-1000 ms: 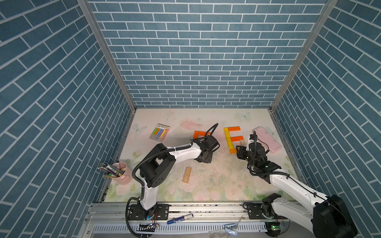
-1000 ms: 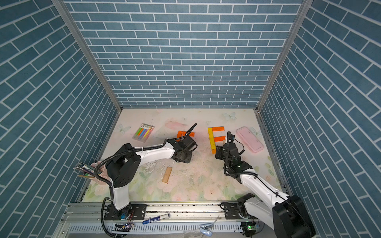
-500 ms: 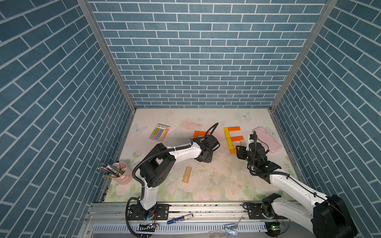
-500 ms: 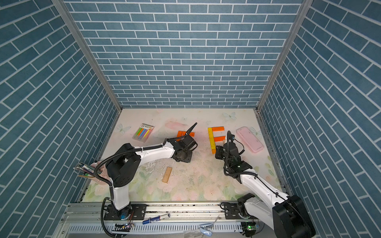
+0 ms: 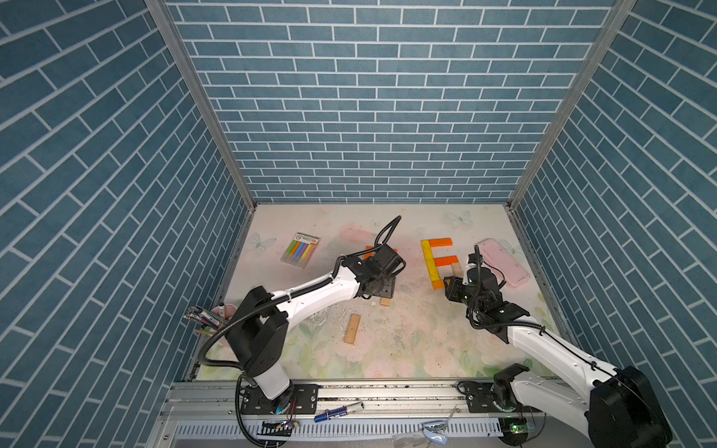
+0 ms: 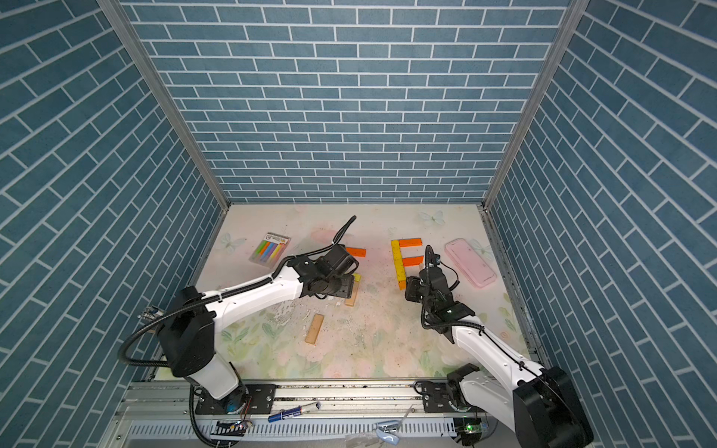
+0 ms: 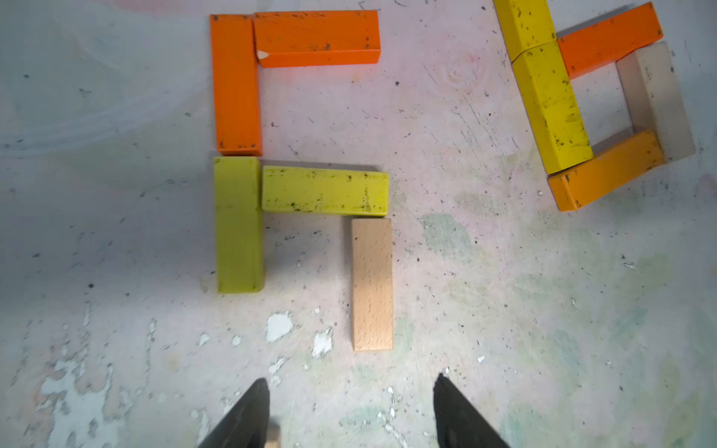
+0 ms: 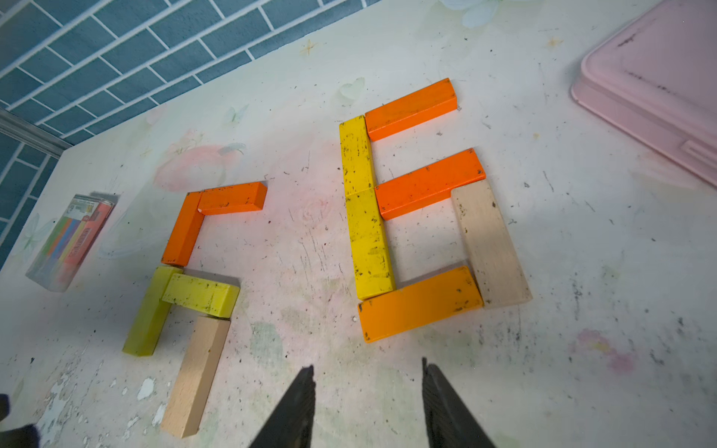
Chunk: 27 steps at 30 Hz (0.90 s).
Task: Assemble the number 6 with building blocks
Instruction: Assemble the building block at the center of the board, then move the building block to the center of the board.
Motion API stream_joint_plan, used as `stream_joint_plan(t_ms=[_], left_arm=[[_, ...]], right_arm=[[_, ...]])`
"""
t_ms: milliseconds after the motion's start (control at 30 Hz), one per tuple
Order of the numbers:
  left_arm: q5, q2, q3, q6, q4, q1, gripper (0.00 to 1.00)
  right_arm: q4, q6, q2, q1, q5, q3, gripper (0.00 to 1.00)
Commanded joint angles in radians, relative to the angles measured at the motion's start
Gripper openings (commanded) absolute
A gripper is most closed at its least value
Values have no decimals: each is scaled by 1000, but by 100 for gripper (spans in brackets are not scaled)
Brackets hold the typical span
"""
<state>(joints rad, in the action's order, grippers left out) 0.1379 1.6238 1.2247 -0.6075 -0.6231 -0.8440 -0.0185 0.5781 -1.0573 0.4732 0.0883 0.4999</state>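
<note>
Empty left gripper [image 7: 351, 382] with jaws spread, tan plank [image 7: 372, 285] flat just ahead, not touching, right gripper [image 8: 366, 368] parted, empty, orange plank [image 8: 421, 304] just ahead.

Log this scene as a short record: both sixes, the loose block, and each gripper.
finished six: six blocks, loop closed, beside the pink case
unfinished six: five blocks, bottom bar missing
spare block: lies alone, nearer the robot bases
left gripper: jaws open, empty, near the tan block's end
right gripper: jaws open, empty, near the finished six
</note>
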Motion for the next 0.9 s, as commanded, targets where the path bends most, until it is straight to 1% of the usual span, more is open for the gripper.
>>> stream_joint_plan(t_ms=[0, 267, 500, 600, 800, 867], left_arm=[[31, -47, -85, -28, -69, 14, 71], [-23, -187, -307, -40, -76, 16, 73], [-115, -259, -414, -3, -46, 16, 73], [-146, -253, -432, 14, -25, 16, 73], [-175, -190, -435, 29, 0, 16, 72], [-181, -164, -435, 27, 8, 15, 68]], right_arm=[[38, -11, -34, 7, -59, 44, 47], [55, -9, -124, 96, -68, 81, 48], [57, -5, -173, 121, -68, 107, 47], [57, 0, -176, 121, -73, 112, 47], [67, 5, -167, 120, -71, 111, 46], [73, 4, -161, 120, -66, 112, 46]])
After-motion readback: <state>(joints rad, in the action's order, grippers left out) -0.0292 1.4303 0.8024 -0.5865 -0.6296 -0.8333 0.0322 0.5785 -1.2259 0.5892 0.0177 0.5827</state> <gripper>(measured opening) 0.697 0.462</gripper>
